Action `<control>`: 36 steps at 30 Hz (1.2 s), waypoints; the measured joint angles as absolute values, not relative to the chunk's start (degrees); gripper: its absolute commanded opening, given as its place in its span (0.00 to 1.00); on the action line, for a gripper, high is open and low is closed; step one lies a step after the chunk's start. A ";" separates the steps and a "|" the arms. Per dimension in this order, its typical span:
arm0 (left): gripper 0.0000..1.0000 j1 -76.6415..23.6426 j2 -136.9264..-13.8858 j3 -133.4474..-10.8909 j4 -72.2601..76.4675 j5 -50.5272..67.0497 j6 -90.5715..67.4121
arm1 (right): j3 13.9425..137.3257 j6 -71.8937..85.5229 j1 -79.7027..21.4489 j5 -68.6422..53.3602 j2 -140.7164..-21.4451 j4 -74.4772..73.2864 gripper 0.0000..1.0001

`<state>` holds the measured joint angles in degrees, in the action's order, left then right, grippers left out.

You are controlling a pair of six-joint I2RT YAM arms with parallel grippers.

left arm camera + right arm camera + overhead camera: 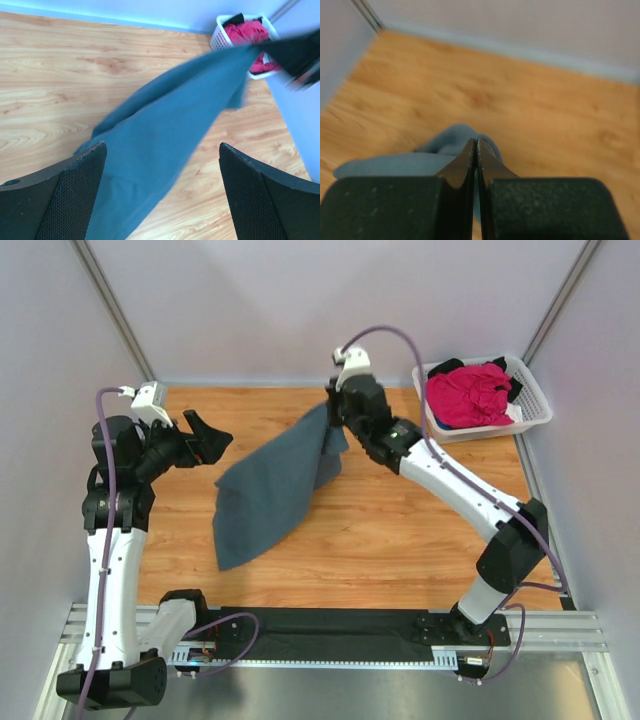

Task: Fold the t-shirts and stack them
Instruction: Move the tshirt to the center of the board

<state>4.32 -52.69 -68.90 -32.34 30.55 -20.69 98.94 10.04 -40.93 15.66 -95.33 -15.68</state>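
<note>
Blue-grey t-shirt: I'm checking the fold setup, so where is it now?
In the top view the blue-grey t-shirt hangs mid-table from the shut right gripper, trailing toward the near left, beside the open left gripper.

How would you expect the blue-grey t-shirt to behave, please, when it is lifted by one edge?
Probably floppy: the blue-grey t-shirt hangs limp from the right tool, shut on one edge, its lower end apparently on the table. Likely light, since that narrow pinch carries it. It should sag and fold, holding no shape.

White arm links [112, 570], black joints [515, 550]; purple cables [395, 332] loop behind the black left tool [212, 433] and right tool [332, 403].
</note>
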 measured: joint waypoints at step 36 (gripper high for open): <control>0.80 -7.79 -45.12 -22.92 -36.84 -0.32 -58.37 | 61.19 26.09 -21.93 9.61 -95.37 -16.56 0.01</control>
<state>-7.79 -45.12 -22.92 -36.84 -0.32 -58.37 61.19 26.09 -21.93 9.61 -95.37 -16.56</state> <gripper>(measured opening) 0.819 0.007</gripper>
